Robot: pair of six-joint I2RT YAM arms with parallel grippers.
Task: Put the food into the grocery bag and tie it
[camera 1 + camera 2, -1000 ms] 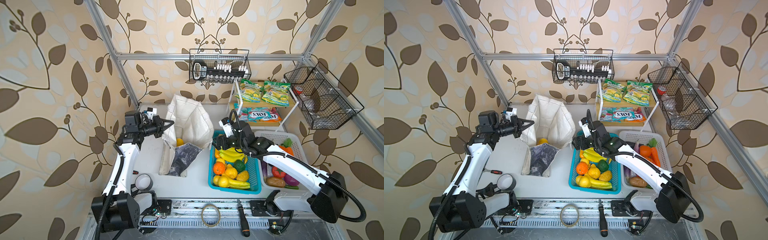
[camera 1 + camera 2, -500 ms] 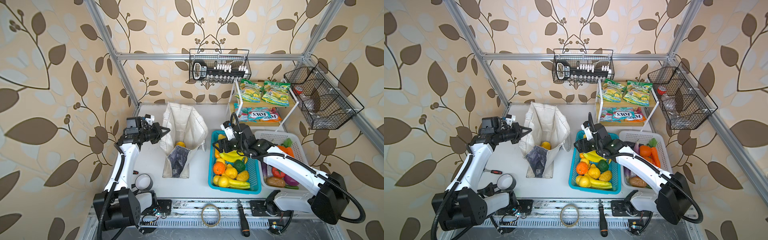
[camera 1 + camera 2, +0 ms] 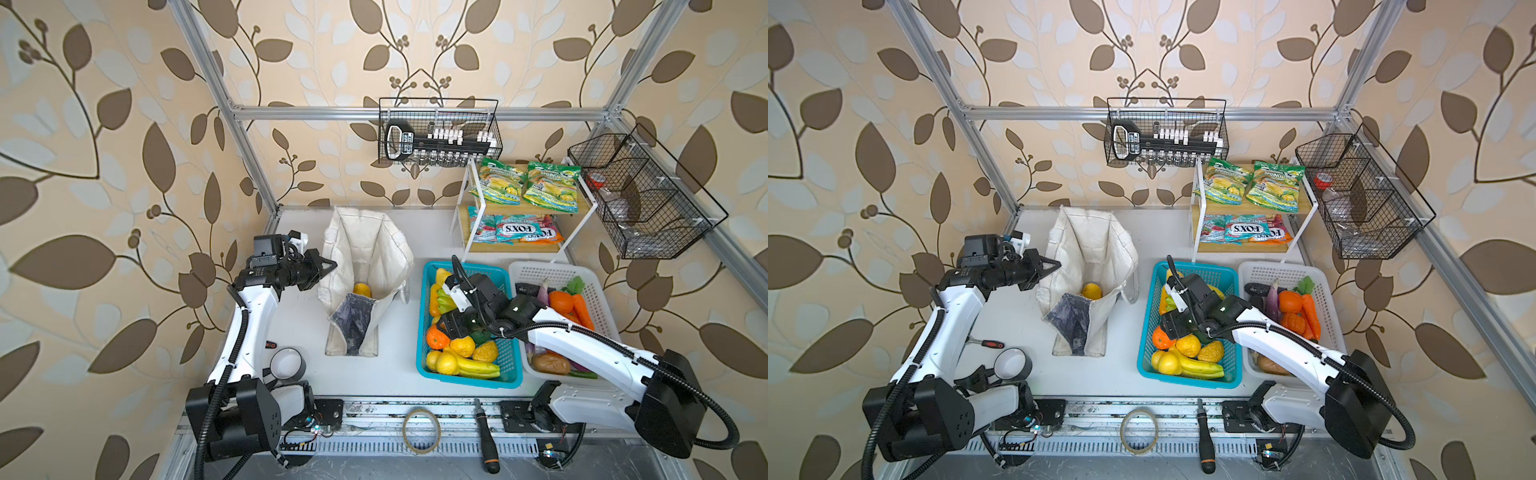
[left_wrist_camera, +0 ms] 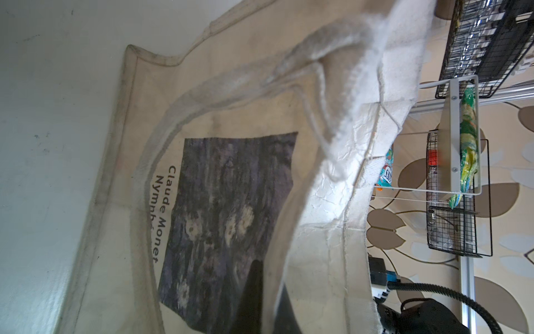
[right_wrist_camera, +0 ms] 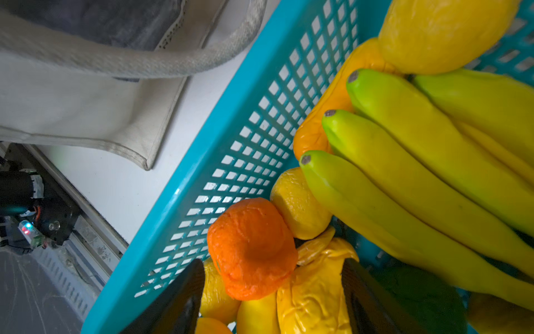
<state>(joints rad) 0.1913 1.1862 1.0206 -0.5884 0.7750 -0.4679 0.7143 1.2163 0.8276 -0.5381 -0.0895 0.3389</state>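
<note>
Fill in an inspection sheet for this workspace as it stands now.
Surface: white tabletop, nothing spilled seen.
Job's things: grocery bag upright, mouth open, yellow-orange fruit inside; orange toy fruit in the blue basket; snack packets on the top shelf; eggplant in the white basket.
Clutter: tape roll and screwdriver on the front rail; bananas; FOX'S packets.
Grippers: left gripper shut on the bag's rim; right gripper open over the orange toy fruit.
Cables: black hoses along both arms, no snag seen.
Surroundings: wire baskets on the frame; leaf wallpaper.
</note>
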